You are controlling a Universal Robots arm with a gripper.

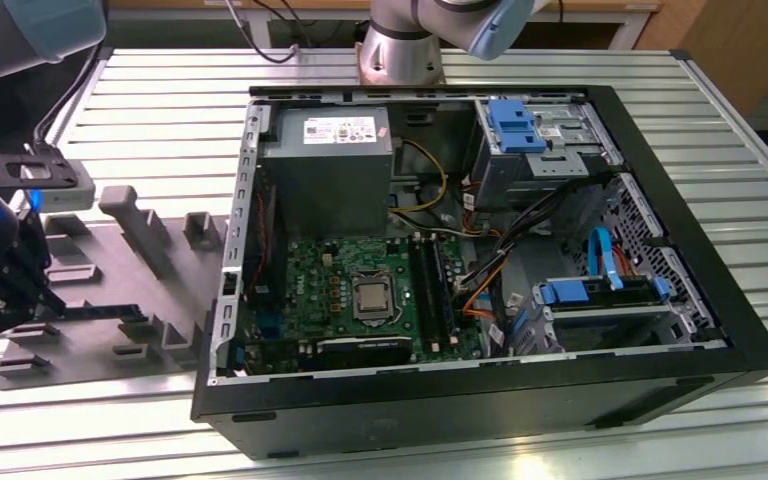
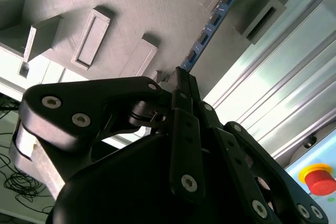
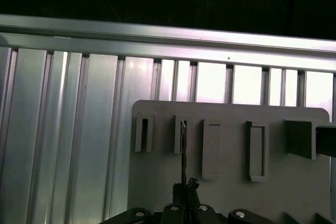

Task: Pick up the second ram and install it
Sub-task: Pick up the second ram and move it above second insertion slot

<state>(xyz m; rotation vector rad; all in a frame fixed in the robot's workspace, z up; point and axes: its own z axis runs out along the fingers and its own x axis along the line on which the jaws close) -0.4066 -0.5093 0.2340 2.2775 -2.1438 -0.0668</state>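
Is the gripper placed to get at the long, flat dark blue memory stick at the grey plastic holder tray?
Likely yes: in the second wrist view the gripper looks closed on the dark blue memory stick over the grey plastic holder tray, with nothing in between.

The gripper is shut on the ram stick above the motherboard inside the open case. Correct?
Wrong place. The gripper is shut on the second ram above the grey holder tray, outside the open case, as the exterior view shows.
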